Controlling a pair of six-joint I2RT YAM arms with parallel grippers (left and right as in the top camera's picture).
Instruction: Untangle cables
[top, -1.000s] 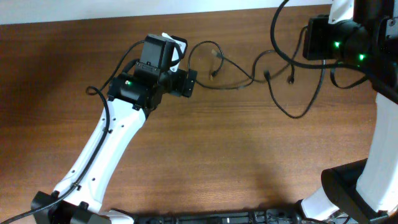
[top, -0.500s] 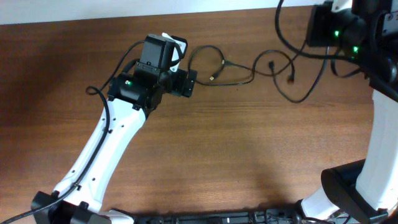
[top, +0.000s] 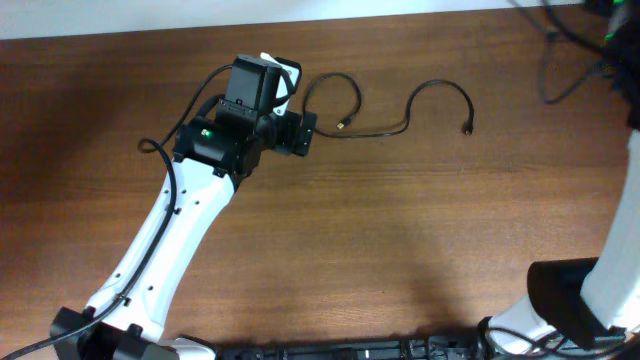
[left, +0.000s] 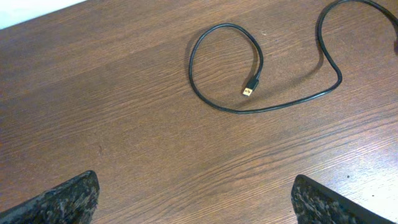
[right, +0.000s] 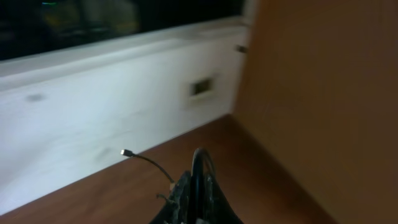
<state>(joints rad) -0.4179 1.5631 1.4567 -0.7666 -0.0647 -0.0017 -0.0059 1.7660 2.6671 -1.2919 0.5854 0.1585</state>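
Note:
One thin black cable (top: 385, 130) lies alone on the wooden table, with a loop (left: 224, 65) and a gold plug (left: 247, 91) at its left end and a small plug (top: 467, 128) at its right. My left gripper (top: 298, 103) stands open just left of that loop, holding nothing; its fingertips (left: 71, 199) show at the bottom corners of the left wrist view. My right gripper (right: 198, 186) is shut on another black cable (right: 199, 163), lifted high, and that cable's plug end (right: 126, 152) dangles free. A stretch of this lifted cable (top: 556, 55) shows at the overhead view's top right corner.
The brown table (top: 400, 230) ends at a white strip (top: 150, 20) along its far edge. The left arm (top: 170, 250) crosses the table's left half. The right arm's base (top: 575, 300) stands at the lower right.
My right gripper has risen up and to the right, out of the overhead view, pulling one cable off the other. The remaining cable has settled flat. The left arm has not moved.

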